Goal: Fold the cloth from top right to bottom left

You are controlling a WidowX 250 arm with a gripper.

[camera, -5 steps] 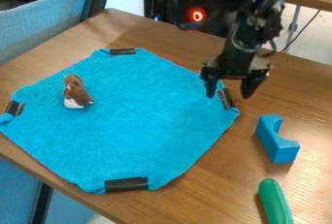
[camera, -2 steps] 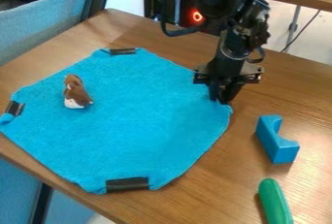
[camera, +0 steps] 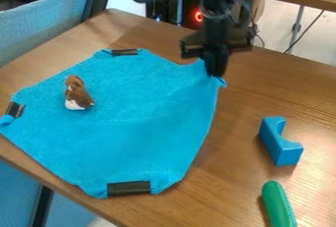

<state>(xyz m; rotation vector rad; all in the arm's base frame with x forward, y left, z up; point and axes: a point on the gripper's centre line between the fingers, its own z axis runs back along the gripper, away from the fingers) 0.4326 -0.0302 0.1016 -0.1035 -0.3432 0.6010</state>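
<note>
Cloth (camera: 125,132) clenched by its raised top-right corner in the jaws of the gripper (camera: 215,70), toy (camera: 76,95) lying toward its left.

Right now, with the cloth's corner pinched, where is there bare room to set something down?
The table is bare above the blue block, right of the gripper, and between that block and the cloth. It is tighter around the gripper and lifted corner, and at lower right, where the green toy lies near the block.
</note>
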